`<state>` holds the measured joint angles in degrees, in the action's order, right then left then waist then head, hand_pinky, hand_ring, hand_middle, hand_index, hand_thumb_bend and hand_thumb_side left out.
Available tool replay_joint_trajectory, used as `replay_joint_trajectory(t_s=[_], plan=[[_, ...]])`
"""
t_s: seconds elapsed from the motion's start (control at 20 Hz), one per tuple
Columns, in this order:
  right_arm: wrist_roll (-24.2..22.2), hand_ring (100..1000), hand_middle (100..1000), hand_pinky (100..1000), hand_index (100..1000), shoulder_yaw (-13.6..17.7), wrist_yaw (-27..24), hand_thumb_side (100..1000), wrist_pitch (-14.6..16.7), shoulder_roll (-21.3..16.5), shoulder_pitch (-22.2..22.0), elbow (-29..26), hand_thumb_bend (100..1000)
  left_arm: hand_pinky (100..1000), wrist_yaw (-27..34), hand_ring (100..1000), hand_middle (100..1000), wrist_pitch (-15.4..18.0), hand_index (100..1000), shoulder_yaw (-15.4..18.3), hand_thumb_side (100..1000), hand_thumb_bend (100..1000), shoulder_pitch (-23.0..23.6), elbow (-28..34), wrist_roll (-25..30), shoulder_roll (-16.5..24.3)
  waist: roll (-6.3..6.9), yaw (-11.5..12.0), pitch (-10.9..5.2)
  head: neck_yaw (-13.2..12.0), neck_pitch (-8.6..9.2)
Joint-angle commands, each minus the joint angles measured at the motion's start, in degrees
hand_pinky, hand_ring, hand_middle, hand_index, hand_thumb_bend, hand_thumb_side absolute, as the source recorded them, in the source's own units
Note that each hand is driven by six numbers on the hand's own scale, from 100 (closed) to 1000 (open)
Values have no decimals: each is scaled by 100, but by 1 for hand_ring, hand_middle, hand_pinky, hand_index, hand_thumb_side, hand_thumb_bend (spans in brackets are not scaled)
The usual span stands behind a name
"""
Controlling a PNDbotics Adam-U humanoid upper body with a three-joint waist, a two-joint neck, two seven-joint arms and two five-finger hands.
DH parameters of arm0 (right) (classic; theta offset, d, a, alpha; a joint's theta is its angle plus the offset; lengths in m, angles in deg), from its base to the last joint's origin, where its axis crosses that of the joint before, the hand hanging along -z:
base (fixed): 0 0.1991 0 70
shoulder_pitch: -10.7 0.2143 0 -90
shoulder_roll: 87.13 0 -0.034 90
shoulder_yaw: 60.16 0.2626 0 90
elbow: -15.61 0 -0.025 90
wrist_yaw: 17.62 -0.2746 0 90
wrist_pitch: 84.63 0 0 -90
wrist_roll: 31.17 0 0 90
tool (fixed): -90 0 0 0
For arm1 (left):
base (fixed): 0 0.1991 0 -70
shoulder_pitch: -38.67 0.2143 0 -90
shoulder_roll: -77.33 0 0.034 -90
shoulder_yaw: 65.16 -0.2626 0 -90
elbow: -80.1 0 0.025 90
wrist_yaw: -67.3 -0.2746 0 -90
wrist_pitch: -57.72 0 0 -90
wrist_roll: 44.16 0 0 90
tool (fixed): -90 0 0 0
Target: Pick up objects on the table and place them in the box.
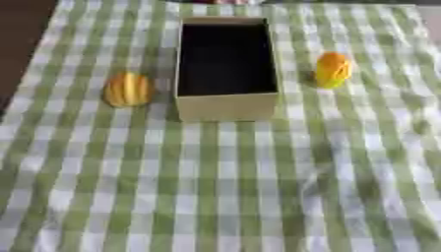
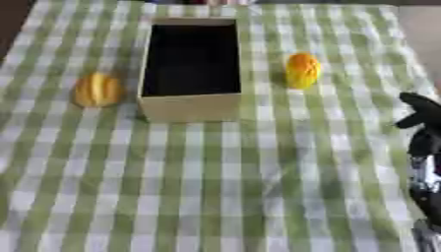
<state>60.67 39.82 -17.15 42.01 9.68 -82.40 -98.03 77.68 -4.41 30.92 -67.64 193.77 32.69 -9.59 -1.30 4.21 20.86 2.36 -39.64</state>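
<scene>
Checked cloth (image 1: 224,187); box (image 1: 226,106) between 2 objects; unlabelled.

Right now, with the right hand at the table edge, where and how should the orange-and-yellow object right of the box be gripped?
Judging by its pose, grip the orange-and-yellow object around its middle, coming from the right and above. It stands upright, taller than wide, apart from the box, with bare tablecloth on its right, facing the right hand. Its surface detail cannot be made out.
</scene>
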Motion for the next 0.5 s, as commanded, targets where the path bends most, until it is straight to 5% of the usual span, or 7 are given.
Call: replay_joint_trajectory(t_s=[0.05,0.3,0.5], plan=[[6,797,482,921,730,-6,51,518,55,-65,-11,-96,100,823,-38,652,649,-4,848,49,649,100,-35,91,-5,54,-8,4,-73,-21,83],[-1,807,487,915,746,-20,164,471,284,-358,-130,-96,100,823,-42,652,650,-9,848,37,649,100,-37,91,13,71,-34,18,-56,-9,91],[-14,829,502,911,780,83,545,470,543,-1201,-455,-96,100,824,-48,651,650,-4,848,30,649,100,-41,91,20,116,-60,12,-45,18,96]])
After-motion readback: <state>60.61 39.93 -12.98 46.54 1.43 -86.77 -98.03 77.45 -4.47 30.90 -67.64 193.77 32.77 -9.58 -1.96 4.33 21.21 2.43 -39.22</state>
